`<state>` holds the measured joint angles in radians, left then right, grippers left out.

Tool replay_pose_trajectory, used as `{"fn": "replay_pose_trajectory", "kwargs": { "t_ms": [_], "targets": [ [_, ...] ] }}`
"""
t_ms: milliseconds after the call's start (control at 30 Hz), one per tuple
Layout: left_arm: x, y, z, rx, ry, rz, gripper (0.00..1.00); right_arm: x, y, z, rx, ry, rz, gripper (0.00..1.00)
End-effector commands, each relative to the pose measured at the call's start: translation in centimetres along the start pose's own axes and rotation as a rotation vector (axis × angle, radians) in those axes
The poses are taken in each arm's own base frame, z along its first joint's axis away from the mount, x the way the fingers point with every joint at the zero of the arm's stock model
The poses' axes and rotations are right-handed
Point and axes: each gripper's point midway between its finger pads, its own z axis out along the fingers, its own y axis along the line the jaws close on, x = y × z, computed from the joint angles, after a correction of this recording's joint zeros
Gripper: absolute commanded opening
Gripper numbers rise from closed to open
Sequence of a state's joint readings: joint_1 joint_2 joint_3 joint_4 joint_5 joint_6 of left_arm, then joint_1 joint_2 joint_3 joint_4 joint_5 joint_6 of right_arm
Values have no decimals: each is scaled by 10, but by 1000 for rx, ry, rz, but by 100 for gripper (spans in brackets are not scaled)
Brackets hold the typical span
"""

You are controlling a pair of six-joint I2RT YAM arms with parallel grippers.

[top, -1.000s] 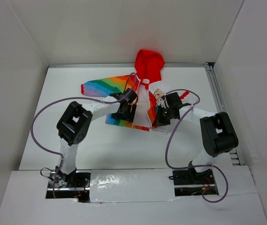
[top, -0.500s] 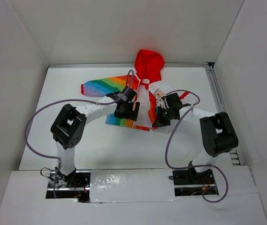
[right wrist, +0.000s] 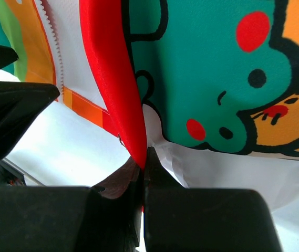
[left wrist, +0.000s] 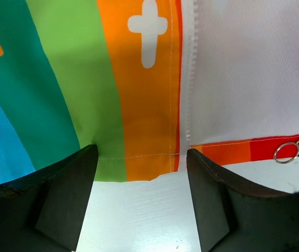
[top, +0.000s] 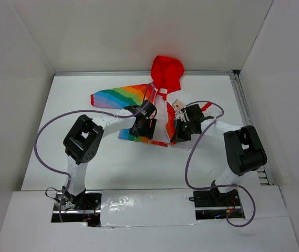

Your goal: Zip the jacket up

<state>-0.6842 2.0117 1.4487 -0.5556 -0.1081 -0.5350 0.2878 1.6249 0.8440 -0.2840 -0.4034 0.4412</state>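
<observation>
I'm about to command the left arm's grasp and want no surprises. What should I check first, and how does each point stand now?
1. Hold: right gripper shut on the red trim of the jacket: ok.
2. Approach: left gripper open over the rainbow hem, beside the zipper teeth: ok.
3. Contact: whether the left fingers touch fabric: cannot tell.
4. Alignment: front edges together: not ok; white lining lies between them.
5. Pull: metal ring visible by the hem, ungripped: ok.
</observation>
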Motion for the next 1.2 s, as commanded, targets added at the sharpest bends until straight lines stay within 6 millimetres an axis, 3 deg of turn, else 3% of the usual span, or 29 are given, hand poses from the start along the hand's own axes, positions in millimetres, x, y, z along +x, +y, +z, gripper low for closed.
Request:
{"fn": "replay_pose_trajectory", "kwargs": {
  "t_ms": [0, 167, 367, 533, 700, 900, 1000, 1033, 1167],
  "targets": [
    [-3, -2, 4, -28, 3, -15, 80, -8, 5, -4, -13, -35, -16, 0],
    [0, 0, 10, -44, 24, -14, 74, -8, 3, -4, -5, -37, -13, 0],
    [2, 1, 16, -56, 44, -15, 54, -9, 2, -4, 11, -42, -12, 0],
    [-6, 3, 9, -70, 14, -7, 34, -9, -5, -2, 30, -36, 17, 0],
    [-18, 9, -5, -77, -30, -27, 0, -11, -16, -2, 45, -36, 61, 0],
    [-29, 26, -31, -87, -96, -91, 0, -13, -29, -3, 90, -48, 106, 0],
    [-17, 32, -43, -61, -113, -66, 0, -14, -39, -3, 121, -46, 145, 0],
    [-23, 30, -57, -30, -154, -67, 0, -14, -44, -2, 133, -42, 167, 0],
    [-10, 23, -79, 66, -184, -49, 0, -14, -56, 1, 174, -34, 226, 0]
  ]
}}
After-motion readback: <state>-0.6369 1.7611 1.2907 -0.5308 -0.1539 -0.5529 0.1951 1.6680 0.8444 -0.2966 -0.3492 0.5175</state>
